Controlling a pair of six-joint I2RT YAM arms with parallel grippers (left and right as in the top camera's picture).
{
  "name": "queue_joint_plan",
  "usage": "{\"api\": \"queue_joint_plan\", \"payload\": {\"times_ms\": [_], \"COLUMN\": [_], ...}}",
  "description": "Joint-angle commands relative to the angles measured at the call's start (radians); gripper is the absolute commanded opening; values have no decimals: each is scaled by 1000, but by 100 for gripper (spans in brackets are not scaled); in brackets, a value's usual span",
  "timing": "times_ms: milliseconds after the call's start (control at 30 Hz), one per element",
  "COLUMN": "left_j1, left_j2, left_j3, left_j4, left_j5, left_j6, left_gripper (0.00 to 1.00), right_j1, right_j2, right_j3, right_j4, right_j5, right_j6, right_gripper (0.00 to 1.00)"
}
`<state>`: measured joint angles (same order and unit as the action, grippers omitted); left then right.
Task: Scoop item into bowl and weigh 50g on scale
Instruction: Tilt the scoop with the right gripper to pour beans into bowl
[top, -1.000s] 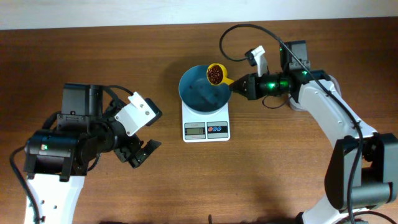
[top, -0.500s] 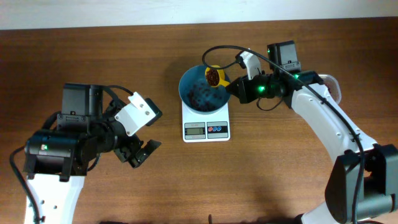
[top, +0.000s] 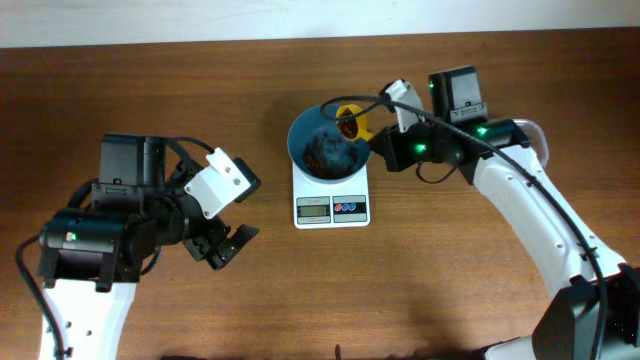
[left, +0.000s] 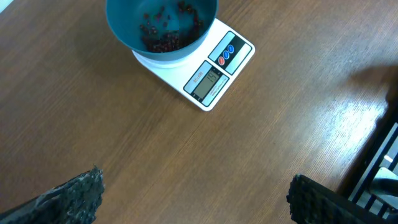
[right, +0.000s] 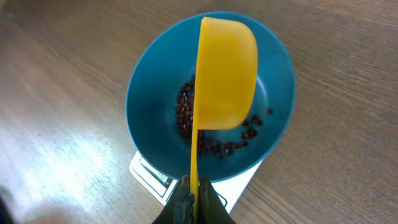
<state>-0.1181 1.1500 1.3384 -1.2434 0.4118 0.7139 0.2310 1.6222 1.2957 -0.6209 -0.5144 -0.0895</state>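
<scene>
1. The brown wooden table (top: 150, 90) carried the scale (top: 331, 208), which stood near the middle of it.
2. The left gripper (top: 228, 245) hung over bare wood well to the left of the scale and nearer the robot's side. Its jaws were spread wide and held nothing; in the left wrist view the two dark fingertips (left: 68, 199) sat far apart at the bottom corners.
3. The right gripper (top: 375, 143) reached in from the right of the scale, just beside its far right corner. Its jaws were pinched tight on the handle of a yellow scoop (right: 227, 74).
4. The teal-blue bowl (top: 296, 140) sat on the scale's platform, covering the far part of the scale and overhanging it at both sides.
5. The scale itself was white, with its grey display and the red and blue buttons on the near strip, left uncovered by the bowl. The reading was too small to make out.
6. The scoop was tipped on its side above the bowl's right half, over the far right of the scale, with its rounded back turned to the right wrist camera.
7. The beans (right: 185, 115) lay loose in the bottom of the bowl on the scale, a few scattered up its wall. From overhead some dark beans showed inside the scoop's cup.
</scene>
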Motion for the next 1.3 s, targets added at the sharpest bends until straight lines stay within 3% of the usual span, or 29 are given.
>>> {"api": "queue_joint_plan", "payload": {"times_ms": [0,600,1133,1200,1267], "left_j1": [5,5,5,5,5], "left_j2": [3,3,3,3,3], "left_j3": [18,18,18,18,18], "left_j4": [1,1,1,1,1], "left_j5": [18,18,18,18,18], "left_j6": [-13,-13,-13,-13,-13], "left_gripper": [99,99,99,99,99], "right_j1": [13,44,44,44,47], "right_j2": [-15,-14,-14,-14,-14], "right_j3": [6,6,6,6,6], "right_j4": [3,31,22,18,-12], "right_j5": [33,161,167,73,142], "right_j6": [-11,-65,-64,-49,-53], "right_gripper": [4,4,4,4,4]}}
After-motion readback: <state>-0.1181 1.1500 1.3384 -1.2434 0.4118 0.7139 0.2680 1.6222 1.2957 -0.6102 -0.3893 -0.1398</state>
